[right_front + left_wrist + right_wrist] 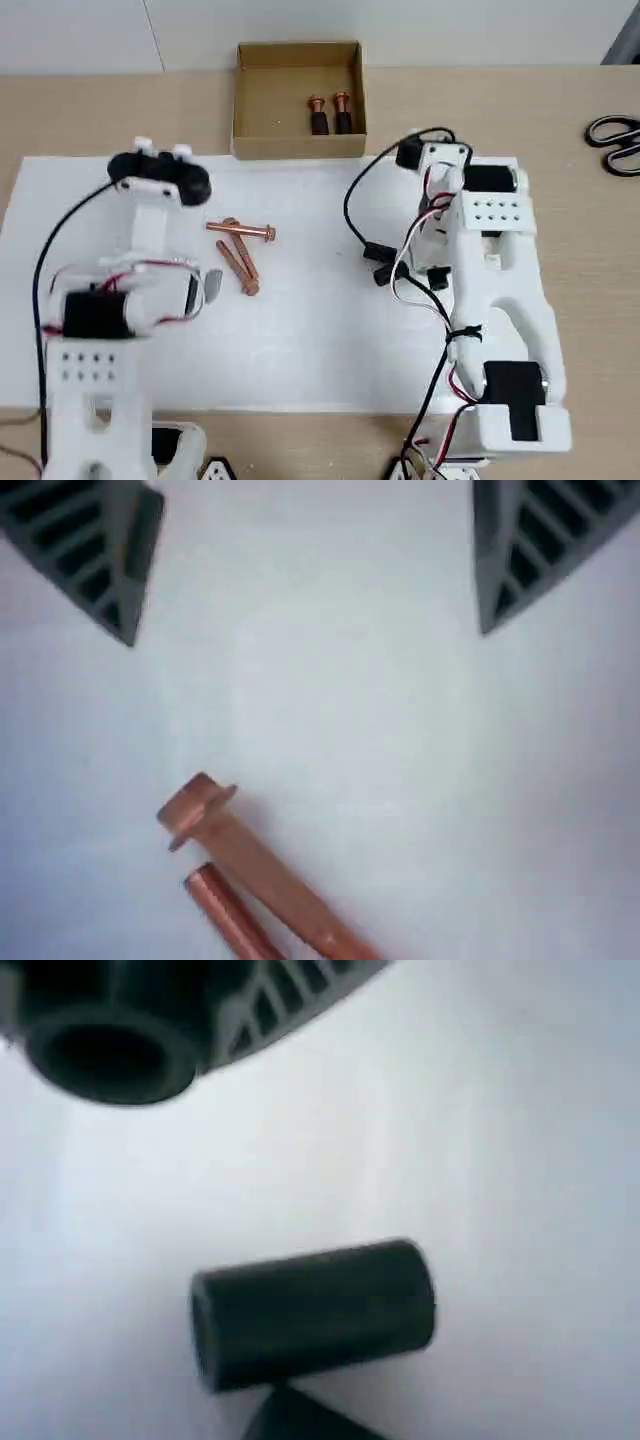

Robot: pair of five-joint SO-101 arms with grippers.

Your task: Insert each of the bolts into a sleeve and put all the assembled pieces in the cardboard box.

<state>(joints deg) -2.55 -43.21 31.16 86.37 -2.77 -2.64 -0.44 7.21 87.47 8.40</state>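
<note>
Nearest the lens, right gripper [215, 1025] pinches a sleeve [110, 1050]; second sleeve [310, 1315] lies on the white sheet [300, 340]. Left gripper [305, 630], fingers spread, hangs above bolts [255, 875]. I count two assembled pieces [330, 113] in the cardboard box [250, 135].

Cardboard box [270, 100] at far edge of table [100, 110], centre; two assembled pieces [330, 112] side by side in its right half. Sheet [300, 350] in front of box. Three bolts [240, 250] on sheet, left of centre. Sleeve [312, 1312] lying on sheet. Scissors [615, 143] far right, off sheet
</note>
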